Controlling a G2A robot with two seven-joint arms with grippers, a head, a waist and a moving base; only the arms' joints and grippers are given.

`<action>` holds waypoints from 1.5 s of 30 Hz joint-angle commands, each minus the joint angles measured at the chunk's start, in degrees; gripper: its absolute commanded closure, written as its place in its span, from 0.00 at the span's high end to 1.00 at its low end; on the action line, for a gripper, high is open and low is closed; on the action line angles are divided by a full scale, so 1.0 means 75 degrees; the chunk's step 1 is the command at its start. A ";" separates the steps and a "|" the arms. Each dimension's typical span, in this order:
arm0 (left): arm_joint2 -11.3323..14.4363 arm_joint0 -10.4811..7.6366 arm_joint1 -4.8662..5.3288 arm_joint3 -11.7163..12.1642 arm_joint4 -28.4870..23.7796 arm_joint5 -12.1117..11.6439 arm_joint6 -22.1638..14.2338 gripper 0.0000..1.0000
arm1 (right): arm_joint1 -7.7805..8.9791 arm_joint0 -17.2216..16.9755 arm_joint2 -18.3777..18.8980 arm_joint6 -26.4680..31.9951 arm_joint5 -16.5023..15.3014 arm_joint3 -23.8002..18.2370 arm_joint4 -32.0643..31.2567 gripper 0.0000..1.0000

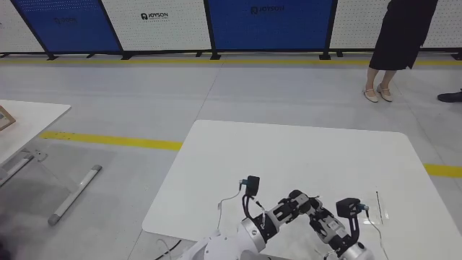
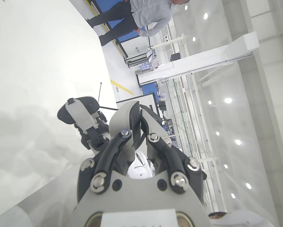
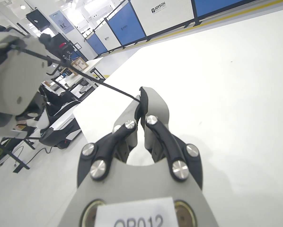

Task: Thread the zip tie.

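- You have the zip tie (image 3: 96,80) held up over the near part of the table (image 1: 289,152), a little right of its middle. It spans almost straight between your two grippers.
- Your right gripper (image 3: 140,100) has its fingers pressed together on one end of the strap, right at the tips.
- Your left gripper (image 2: 140,114) is likewise closed on the tie. The strap crosses it in the right wrist view, and a short dark end sticks out past it on the left.
- I cannot tell which end carries the locking head.
- Step in hand, as I judge it: both ends are secured and the tie is off the table, but no loop is formed and nothing has gone through the head. The threading itself is not yet done.
- The next move calls for you to open the right gripper and let go, keeping the tie in the left.
- Leave a free stub of tail beyond the fingers, or there will be nothing to feed in.
- Another tie (image 1: 377,206) lies flat on the table, further right.
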 commanded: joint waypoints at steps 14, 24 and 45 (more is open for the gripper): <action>-0.0088 0.0279 0.0072 -0.0288 0.0140 -0.0205 -0.0102 0.00 | -0.0010 0.0101 -0.0103 0.0023 0.0076 0.0057 -0.0042 0.00; -0.0364 -0.0233 -0.0040 0.0148 -0.0651 0.0420 0.0545 0.00 | 0.0085 -0.0390 0.0423 -0.0473 -0.0107 -0.0463 0.0600 1.00; -0.1091 -0.0739 -0.0154 0.1456 -0.1979 0.0803 0.0999 0.00 | 0.0857 -0.2144 0.2196 -0.2947 -0.0107 -0.1435 0.3268 1.00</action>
